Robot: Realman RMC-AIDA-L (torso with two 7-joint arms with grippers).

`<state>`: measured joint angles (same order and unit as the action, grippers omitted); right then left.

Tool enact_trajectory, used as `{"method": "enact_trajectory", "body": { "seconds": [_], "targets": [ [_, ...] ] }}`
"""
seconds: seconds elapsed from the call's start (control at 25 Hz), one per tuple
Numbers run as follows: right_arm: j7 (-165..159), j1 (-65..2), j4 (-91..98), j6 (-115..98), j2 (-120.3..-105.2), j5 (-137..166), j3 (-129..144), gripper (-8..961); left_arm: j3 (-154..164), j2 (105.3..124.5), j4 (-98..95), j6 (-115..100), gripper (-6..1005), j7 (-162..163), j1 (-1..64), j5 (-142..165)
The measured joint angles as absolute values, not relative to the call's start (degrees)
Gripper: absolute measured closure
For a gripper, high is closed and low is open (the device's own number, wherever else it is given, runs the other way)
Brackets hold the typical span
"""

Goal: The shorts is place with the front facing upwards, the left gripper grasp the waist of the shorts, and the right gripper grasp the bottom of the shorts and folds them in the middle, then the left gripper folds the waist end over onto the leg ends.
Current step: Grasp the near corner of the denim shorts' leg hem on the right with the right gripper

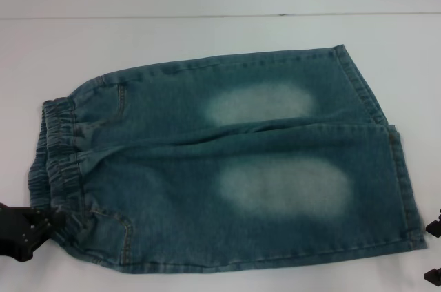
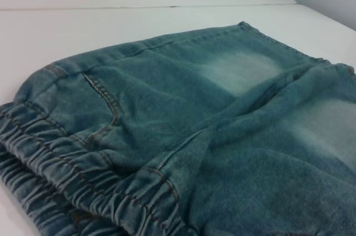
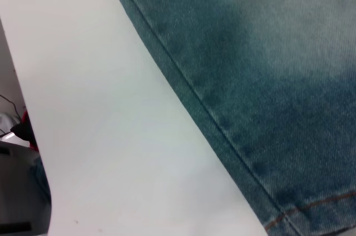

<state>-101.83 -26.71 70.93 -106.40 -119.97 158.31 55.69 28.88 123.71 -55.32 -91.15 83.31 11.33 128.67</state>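
Observation:
The blue-green denim shorts (image 1: 227,161) lie flat on the white table with the two pale oval patches facing up. The ruffled waist (image 1: 58,161) is at the left, and the bottom of the shorts (image 1: 396,168), with both hemmed leg ends, is at the right. My left gripper (image 1: 27,228) sits at the near corner of the waist, touching the band. Two black tips of my right gripper (image 1: 434,251) show at the right edge, just off the near leg hem, apart with nothing between them. The left wrist view shows the waist (image 2: 67,175) up close. The right wrist view shows a side seam and hem corner (image 3: 311,214).
The white table (image 1: 207,37) extends beyond the shorts on the far side, with a seam line across it. In the right wrist view the table's edge (image 3: 33,152) drops off to dark clutter below.

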Motion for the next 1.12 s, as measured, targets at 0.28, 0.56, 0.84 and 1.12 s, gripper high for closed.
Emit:
{"method": "enact_trajectory", "body": {
  "seconds": [0.28,0.56,0.84,1.12],
  "targets": [
    [-101.52,-27.07,69.69,-105.4,-119.92,157.11,55.95,126,28.74,123.75,-55.37,-91.23,944,83.31,11.34,128.63],
    [-100.23,-27.24,68.99,-105.02,-119.79,155.26,56.09,140,28.74,123.75,-55.37,-91.23,943,83.32,11.34,128.59],
    [-99.73,-27.35,68.57,-104.36,-119.88,154.5,56.2,153,28.74,123.75,-55.29,-91.23,943,83.32,11.36,128.58],
    [-98.15,-27.32,68.16,-103.24,-119.89,154.5,56.26,167,28.74,123.75,-54.97,-90.79,942,83.32,11.68,128.97]
  ]
}}
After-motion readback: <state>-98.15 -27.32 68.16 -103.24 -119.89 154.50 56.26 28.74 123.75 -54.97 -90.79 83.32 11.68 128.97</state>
